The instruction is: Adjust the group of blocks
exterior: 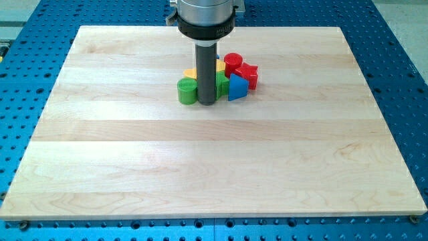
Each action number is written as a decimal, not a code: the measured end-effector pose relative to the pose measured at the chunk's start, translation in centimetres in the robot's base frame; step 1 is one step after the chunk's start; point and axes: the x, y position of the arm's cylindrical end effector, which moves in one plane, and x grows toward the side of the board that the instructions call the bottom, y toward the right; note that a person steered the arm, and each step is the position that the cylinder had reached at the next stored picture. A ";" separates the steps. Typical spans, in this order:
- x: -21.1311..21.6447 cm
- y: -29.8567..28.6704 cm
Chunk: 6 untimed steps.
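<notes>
My tip (206, 104), a plain rod end effector holding nothing, touches the wooden tabletop (214, 167) just beside the green cylinder (187, 91), in front of a tight bunch near the view's top: yellow block (192, 72), red cylinder (233, 63), red block (248, 75), blue block (237, 88).

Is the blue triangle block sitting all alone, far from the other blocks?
No, the blue triangle block sits tight against the red blocks.

Green cylinder (187, 91), blue block (237, 88), red blocks (241, 69), perhaps yellow block (192, 72).
</notes>
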 end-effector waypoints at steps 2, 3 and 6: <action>-0.7 1.3; 4.0 -0.6; -0.1 -2.0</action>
